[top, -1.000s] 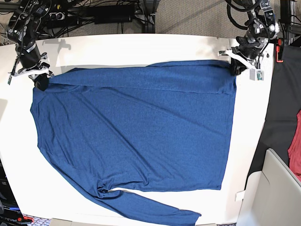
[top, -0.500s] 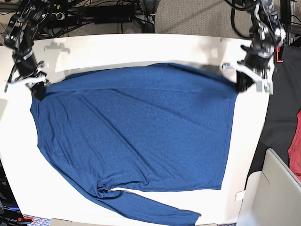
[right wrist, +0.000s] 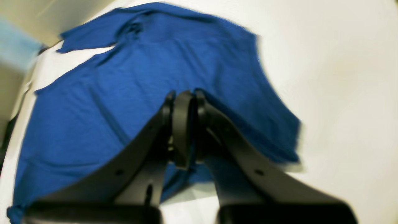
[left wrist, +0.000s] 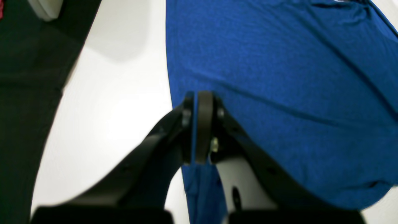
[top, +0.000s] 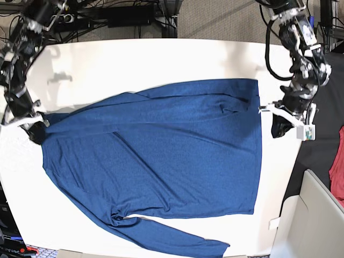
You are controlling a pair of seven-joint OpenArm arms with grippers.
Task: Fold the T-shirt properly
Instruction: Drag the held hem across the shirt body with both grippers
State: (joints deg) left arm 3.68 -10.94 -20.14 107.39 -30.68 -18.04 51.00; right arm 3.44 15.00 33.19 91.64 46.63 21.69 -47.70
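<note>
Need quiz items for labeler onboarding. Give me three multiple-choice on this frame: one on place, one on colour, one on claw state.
1. Where does the free sleeve lie in the base view?
A. bottom edge of the table
B. top edge
C. off the table

2. What colour is the shirt?
A. red
B. dark blue
C. white

3. What state are the claws in?
A. both open
B. one open
C. both shut on fabric

Key: A, the sleeve trails along the bottom of the white table; B, the shirt is plain dark blue; C, the left claw and the right claw each pinch cloth.
</note>
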